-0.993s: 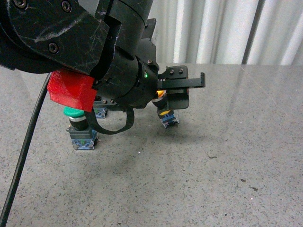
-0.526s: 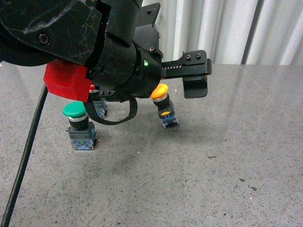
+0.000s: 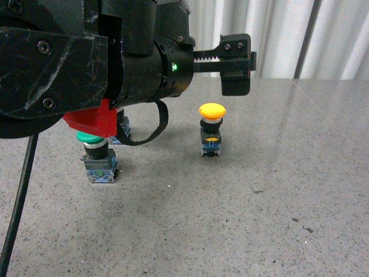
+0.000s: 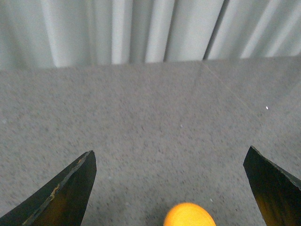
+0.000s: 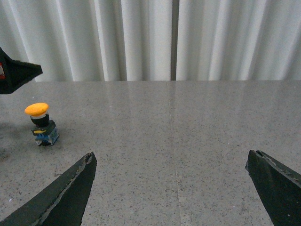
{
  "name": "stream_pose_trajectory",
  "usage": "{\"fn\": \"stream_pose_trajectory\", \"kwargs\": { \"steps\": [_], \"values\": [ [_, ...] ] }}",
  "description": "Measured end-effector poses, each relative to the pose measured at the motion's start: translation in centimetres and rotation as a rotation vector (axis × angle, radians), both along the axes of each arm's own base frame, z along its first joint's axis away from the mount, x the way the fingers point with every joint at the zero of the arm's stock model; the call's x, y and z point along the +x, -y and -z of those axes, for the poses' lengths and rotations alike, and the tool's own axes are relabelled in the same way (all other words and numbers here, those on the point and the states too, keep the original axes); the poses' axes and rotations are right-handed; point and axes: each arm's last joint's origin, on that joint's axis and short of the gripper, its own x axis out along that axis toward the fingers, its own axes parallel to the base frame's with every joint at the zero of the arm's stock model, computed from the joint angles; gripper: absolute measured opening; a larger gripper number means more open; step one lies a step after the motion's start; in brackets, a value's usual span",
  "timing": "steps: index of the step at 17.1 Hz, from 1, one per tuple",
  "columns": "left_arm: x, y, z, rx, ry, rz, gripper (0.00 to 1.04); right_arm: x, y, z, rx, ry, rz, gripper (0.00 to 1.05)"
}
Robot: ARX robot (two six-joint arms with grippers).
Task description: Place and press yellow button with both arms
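Observation:
The yellow button stands upright on the grey table, yellow cap on top and blue-grey block below. My left gripper hangs open above it and slightly to the right, not touching it. In the left wrist view the yellow cap shows low between the wide-apart fingers, and the left gripper is empty. My right gripper is open and empty over bare table. The yellow button stands far off to one side in that view. The right arm is out of the front view.
A green-capped button stands at the left under the left arm's red part. Another blue-grey block shows behind it, its cap hidden. A black cable hangs at the left. White curtains back the table.
The left gripper has let go of the yellow button and risen. The button, tilted in the jaws before, now stands upright on the table by itself.

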Motion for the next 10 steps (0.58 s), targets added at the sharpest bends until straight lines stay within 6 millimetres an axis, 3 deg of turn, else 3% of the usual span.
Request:
{"fn": "stream_pose_trajectory", "kwargs": {
  "steps": [1,2,3,6,10],
  "values": [
    [0.0,0.0,-0.5,0.063,0.207,-0.086,0.98,0.0,0.0,0.0,0.0,0.0,0.0,0.98],
    [-0.9,-1.2,0.5,0.129,0.256,-0.297,0.85,0.0,0.0,0.0,0.0,0.0,-0.001,0.98],
    [-2.7,-3.4,1.3,0.135,0.226,-0.356,0.75,0.0,0.0,0.0,0.0,-0.001,0.0,0.98],
    [-7.2,-10.8,0.2,0.086,0.266,-0.456,0.4,0.0,0.0,0.0,0.0,0.0,0.0,0.98],
    [-11.4,-13.8,2.2,0.118,0.205,-0.404,0.06,0.0,0.0,0.0,0.0,0.0,0.0,0.98]
  ]
}}
